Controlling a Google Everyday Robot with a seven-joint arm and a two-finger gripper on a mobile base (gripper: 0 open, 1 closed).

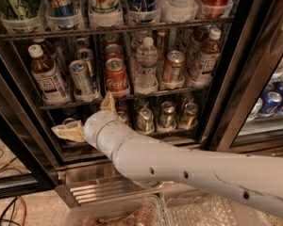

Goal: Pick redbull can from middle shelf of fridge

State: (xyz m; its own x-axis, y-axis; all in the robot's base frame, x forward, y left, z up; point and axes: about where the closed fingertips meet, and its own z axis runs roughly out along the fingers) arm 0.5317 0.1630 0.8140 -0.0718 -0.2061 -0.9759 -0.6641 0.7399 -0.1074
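Note:
The redbull can [80, 77], slim and silver with blue panels, stands on the middle shelf [179, 90] of the fridge [247, 74], between a brown tea bottle [45, 76] and a red Coca-Cola can [116, 76]. My gripper [85, 115] is open and empty. It sits just below and in front of the redbull can, at the level of the lower rack. One tan finger [108, 102] points up beside the Coca-Cola can and the other finger [68, 131] points left. The white arm reaches in from the lower right.
A water bottle [146, 65], a gold-tan can [173, 66] and another tea bottle [205, 55] share the middle shelf. Short cans [167, 114] stand on the rack below. A dark door frame is at the right. A plastic bin [118, 214] lies on the floor below.

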